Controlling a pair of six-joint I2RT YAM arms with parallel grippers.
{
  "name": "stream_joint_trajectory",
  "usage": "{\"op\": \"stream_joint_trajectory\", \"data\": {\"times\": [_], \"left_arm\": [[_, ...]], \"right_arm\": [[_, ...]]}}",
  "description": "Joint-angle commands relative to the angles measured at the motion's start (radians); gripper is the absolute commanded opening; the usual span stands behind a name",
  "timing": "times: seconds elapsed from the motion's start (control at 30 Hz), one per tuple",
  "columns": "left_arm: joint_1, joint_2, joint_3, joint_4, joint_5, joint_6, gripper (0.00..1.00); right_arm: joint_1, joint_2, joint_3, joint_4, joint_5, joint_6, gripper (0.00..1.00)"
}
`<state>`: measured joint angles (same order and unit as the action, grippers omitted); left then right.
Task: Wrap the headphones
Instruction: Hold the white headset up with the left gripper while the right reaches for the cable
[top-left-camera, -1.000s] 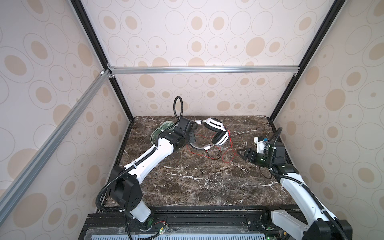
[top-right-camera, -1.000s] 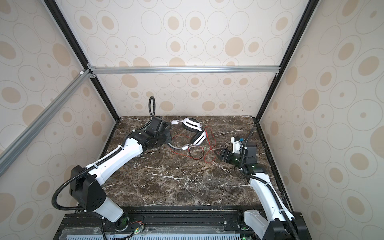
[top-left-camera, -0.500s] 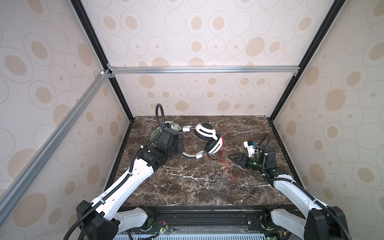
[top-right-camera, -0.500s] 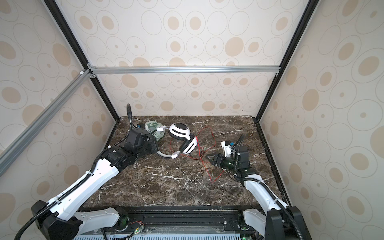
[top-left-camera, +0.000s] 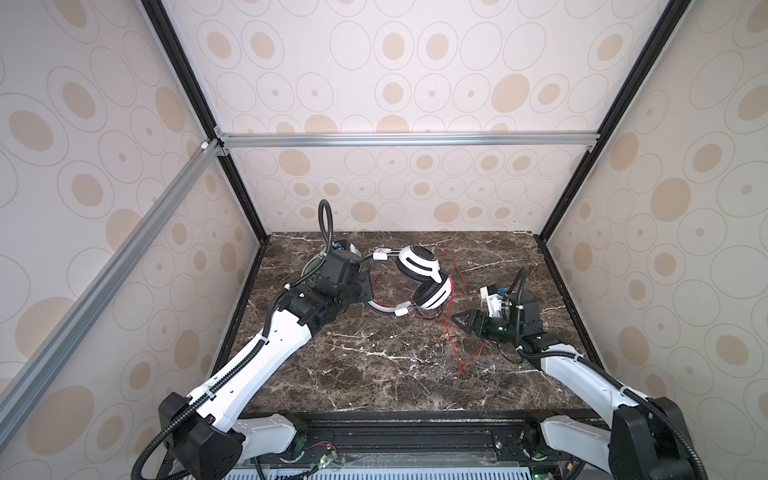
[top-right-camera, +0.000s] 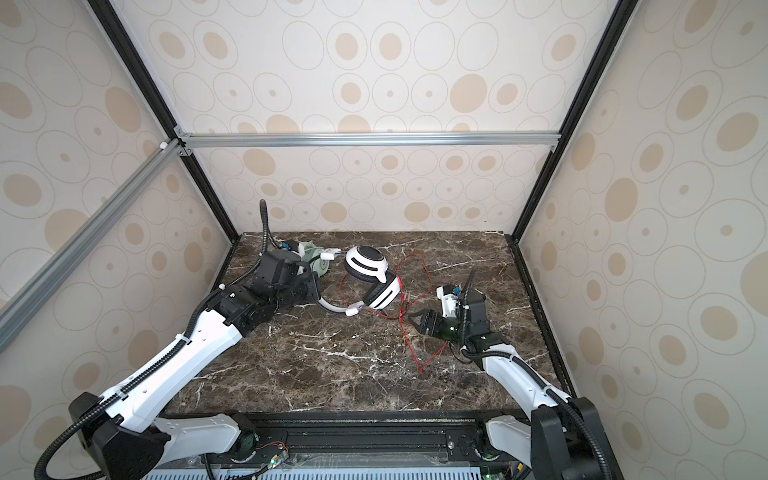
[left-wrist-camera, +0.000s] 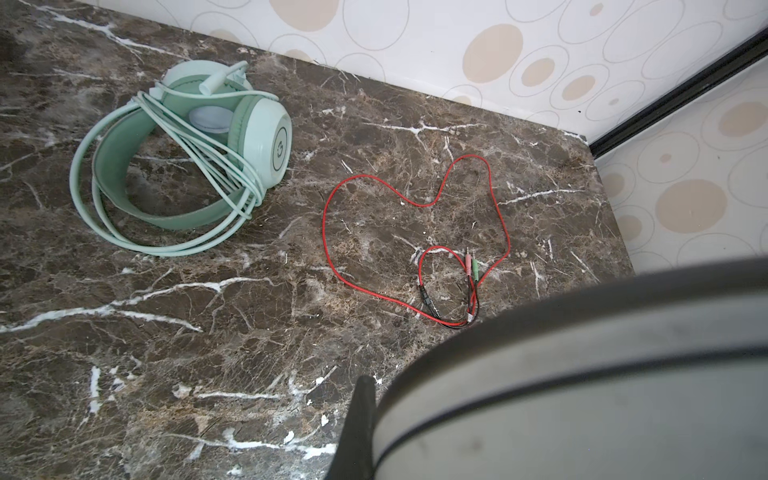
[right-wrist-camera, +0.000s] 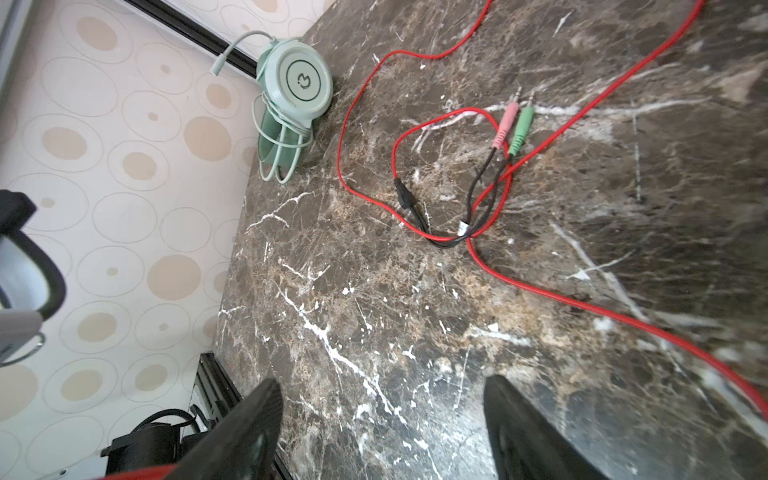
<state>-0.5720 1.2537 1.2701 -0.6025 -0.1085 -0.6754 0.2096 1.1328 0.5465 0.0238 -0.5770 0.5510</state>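
My left gripper (top-left-camera: 364, 287) (left-wrist-camera: 374, 399) is shut on the grey headband (left-wrist-camera: 582, 374) of the white-and-black headphones (top-left-camera: 420, 266) (top-right-camera: 369, 262), holding them above the back of the table. Their thin red cable (top-left-camera: 451, 332) (top-right-camera: 404, 332) (right-wrist-camera: 540, 286) trails loose across the marble, ending in pink and green plugs (left-wrist-camera: 471, 266) (right-wrist-camera: 513, 129). My right gripper (top-left-camera: 457, 319) (top-right-camera: 411, 320) (right-wrist-camera: 382, 419) stands open just beside the cable, with nothing between its fingers. The mint green headphones (left-wrist-camera: 183, 158) (right-wrist-camera: 291, 91) (top-right-camera: 316, 259) lie at the back left with their pale cable wound round them.
The dark marble table (top-left-camera: 374, 374) is boxed in by patterned walls on three sides, with black frame posts (top-left-camera: 548, 224) at the back corners. In both top views the left arm partly hides the mint pair.
The left arm has drawn back and shifted the white-and-black headphones a little left. The red cable has spread out toward the front. The right gripper has moved left toward the cable.
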Motion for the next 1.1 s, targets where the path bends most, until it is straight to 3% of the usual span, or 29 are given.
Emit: {"op": "stream_joint_trajectory", "data": {"times": [0.0, 0.13, 0.3, 0.43, 0.6, 0.67, 0.87, 0.97, 1.07], "left_arm": [[0.001, -0.003, 0.118, -0.016, -0.03, -0.046, 0.0], [0.001, 0.047, 0.204, -0.151, -0.071, -0.127, 0.0], [0.001, 0.044, 0.181, -0.104, -0.039, -0.192, 0.0], [0.001, 0.094, 0.268, -0.183, -0.083, -0.284, 0.0], [0.002, 0.131, 0.328, -0.214, -0.087, -0.356, 0.0], [0.003, 0.151, 0.367, -0.249, -0.131, -0.352, 0.0], [0.025, 0.245, 0.5, -0.455, -0.252, -0.363, 0.0], [0.063, 0.306, 0.568, -0.561, -0.272, -0.361, 0.0], [0.107, 0.343, 0.586, -0.541, -0.202, -0.25, 0.0]], "right_arm": [[0.008, -0.057, 0.036, -0.114, 0.104, -0.059, 0.79], [0.008, -0.075, 0.072, -0.202, 0.132, -0.127, 0.8], [0.008, -0.035, 0.128, -0.179, -0.001, -0.255, 0.79], [0.008, 0.039, 0.16, -0.064, -0.07, -0.276, 0.78], [0.006, 0.101, 0.168, 0.004, -0.145, -0.258, 0.63], [0.006, 0.079, 0.13, 0.062, -0.114, -0.231, 0.63], [0.007, -0.082, 0.06, 0.013, 0.004, -0.222, 0.64], [0.007, -0.128, 0.014, 0.029, -0.023, -0.214, 0.65], [0.008, -0.119, -0.016, 0.045, -0.087, -0.204, 0.65]]}}
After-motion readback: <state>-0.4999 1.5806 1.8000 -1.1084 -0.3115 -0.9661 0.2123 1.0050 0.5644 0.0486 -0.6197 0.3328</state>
